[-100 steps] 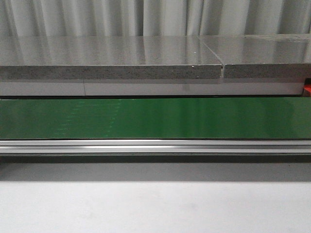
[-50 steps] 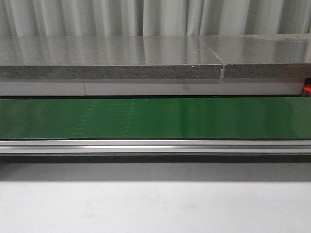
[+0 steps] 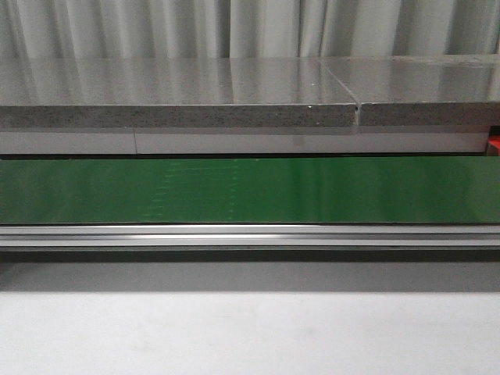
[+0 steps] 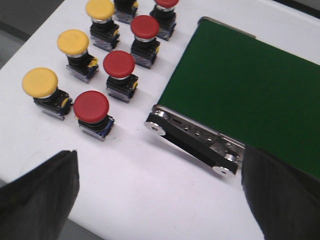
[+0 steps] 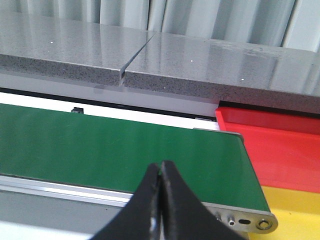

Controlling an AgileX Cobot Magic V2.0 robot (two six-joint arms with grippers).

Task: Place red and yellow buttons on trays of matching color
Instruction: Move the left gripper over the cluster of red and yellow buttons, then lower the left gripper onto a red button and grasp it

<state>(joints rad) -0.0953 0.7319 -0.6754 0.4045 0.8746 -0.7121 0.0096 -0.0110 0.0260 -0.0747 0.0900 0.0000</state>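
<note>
A long green conveyor belt (image 3: 250,190) with a silver metal side rail (image 3: 250,236) runs across the white counter (image 3: 250,336), and everything else sits relative to it. Off its left end, seen from the left wrist, mushroom-head push buttons on black bases stand in two rows on the counter: the row nearer the belt holds red buttons (image 4: 119,65), the row farther from it yellow buttons (image 4: 73,42). None touches the belt. The left claw (image 4: 157,195) hangs over the bare counter beside the belt's roller end (image 4: 192,145), its two dark fingers (image 4: 40,192) spread wide apart and holding nothing. Beyond the belt's right end lie a red plastic tray (image 5: 280,145) and, nearer the robot, a yellow tray (image 5: 295,210). The right claw (image 5: 160,172) is held back in front of the belt, pointing level toward it, its black fingers pressed together with nothing between them.
</note>
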